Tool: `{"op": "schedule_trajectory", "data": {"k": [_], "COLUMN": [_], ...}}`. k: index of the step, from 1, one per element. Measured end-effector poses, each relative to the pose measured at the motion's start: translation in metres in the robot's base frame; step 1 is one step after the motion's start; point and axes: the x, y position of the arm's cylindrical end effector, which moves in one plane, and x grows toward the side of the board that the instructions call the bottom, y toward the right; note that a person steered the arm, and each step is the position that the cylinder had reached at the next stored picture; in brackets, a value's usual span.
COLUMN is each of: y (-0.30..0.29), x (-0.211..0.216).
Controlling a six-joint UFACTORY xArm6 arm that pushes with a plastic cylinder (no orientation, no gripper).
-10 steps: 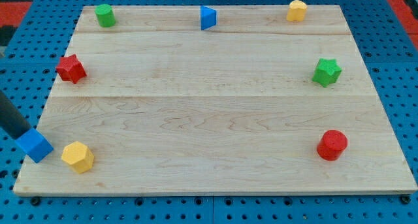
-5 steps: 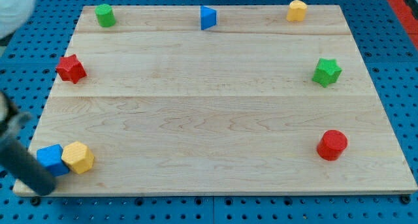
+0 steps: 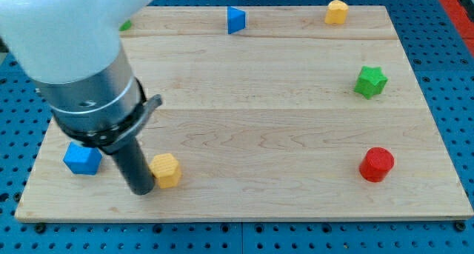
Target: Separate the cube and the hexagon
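Observation:
The blue cube (image 3: 82,158) sits near the board's bottom-left corner. The yellow hexagon (image 3: 166,170) lies to its right, apart from it. My tip (image 3: 141,189) stands between them, touching the hexagon's left side, with a gap to the cube. The arm's big white and grey body fills the view's upper left and hides the board there.
On the wooden board (image 3: 296,135): a blue triangle (image 3: 235,19) at top centre, a yellow block (image 3: 337,12) at top right, a green star (image 3: 370,82) at right, a red cylinder (image 3: 377,164) at bottom right. A green block (image 3: 127,24) peeks beside the arm.
The arm swept in from the left. The hexagon has moved right, away from the cube. The cube shifted slightly right and up. The red star is now hidden by the arm.

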Motion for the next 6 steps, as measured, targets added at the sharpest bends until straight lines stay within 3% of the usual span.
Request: {"op": "schedule_trajectory", "data": {"k": [1,3,4,5,6], "y": [-0.055,0.063,0.035,0.087,0.089], "x": [-0.009,-0.025,-0.047,-0.069,-0.045]}}
